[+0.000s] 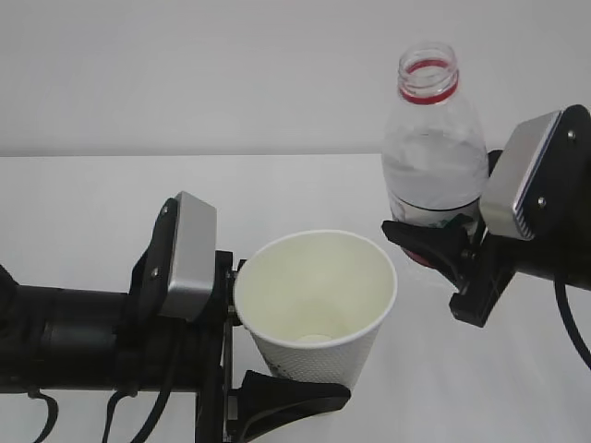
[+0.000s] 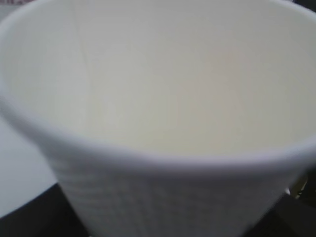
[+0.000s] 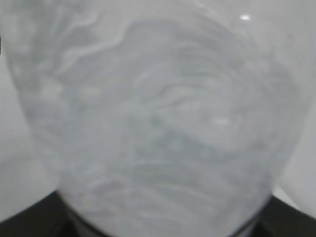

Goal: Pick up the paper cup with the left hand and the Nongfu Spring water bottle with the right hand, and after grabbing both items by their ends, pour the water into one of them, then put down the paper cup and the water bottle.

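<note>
Paper cup [image 1: 319, 309] gripped low by left end effector [image 1: 277, 378], upright Nongfu Spring water bottle [image 1: 432, 152] clamped by right end effector [image 1: 434, 242], both above white tabletop [image 1: 92, 212].

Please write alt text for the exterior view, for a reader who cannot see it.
Two black robot claws hold items above a white table: the left claw grips a tilted white paper cup, and the right claw grips an upright, uncapped water bottle.

Exterior looks down slantwise; wrist views crowd close.
</note>
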